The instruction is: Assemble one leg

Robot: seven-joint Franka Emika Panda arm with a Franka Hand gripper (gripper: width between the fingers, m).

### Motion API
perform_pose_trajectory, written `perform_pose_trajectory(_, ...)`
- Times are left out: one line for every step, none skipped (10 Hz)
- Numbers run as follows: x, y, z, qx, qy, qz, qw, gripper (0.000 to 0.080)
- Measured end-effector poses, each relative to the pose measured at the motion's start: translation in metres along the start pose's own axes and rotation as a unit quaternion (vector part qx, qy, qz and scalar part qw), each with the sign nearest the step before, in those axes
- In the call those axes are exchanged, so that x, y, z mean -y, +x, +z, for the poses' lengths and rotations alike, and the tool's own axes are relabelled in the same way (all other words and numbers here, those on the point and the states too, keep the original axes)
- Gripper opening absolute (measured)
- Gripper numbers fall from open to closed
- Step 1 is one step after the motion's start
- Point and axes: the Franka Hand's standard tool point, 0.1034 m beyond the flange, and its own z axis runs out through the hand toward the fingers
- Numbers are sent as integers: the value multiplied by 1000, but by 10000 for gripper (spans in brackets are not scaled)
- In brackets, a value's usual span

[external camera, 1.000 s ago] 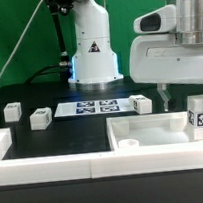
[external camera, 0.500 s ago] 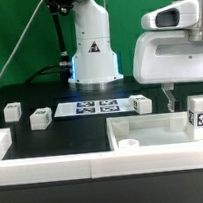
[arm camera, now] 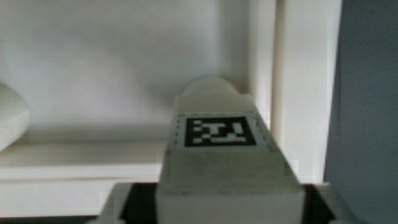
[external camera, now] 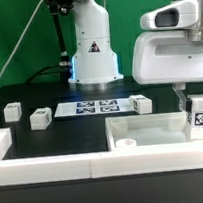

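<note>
As seen from the exterior view, one leg [external camera: 201, 116] stands upright, long axis vertical, at the far right edge of one large white tray [external camera: 144, 144], tag facing the camera. One claw [external camera: 181, 98] hangs just left of the leg's top, one thin finger [external camera: 177, 97] showing beside it; whether it is released or clenched cannot be told here. Three more small tagged blocks lie apart on the black table [external camera: 63, 138]: two at the left, one right of the marker board [external camera: 95, 109]. One robot base stands behind.

Wrist view: one leg [arm camera: 221, 150] fills the centre, tag on its side face, standing upright between the jaws, apparently held, though contact is not clear.
</note>
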Motion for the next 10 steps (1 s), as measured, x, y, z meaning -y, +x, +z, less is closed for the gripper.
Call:
perform_pose_trajectory(1,0,0,0,3,46,999,291)
perform_pose_trajectory(2,-1,1,-1,4,122,993,291)
perform_pose_trajectory(4,-1,1,-5,4,183,983,291)
perform_pose_trajectory(3,-2,1,-7,4,234,972,291)
perform_pose_trajectory(3,-2,1,-8,3,314,949,291)
perform_pose_trajectory(3,-3,2,-10,0,378,926,291)
perform_pose_trajectory(2,-2,2,-12,1,425,905,291)
perform_pose_trajectory(2,-3,2,-13,1,504,863,291)
perform_pose_trajectory(2,-3,2,-14,-1,565,825,291)
perform_pose_trajectory(2,-3,2,-16,-3,608,794,291)
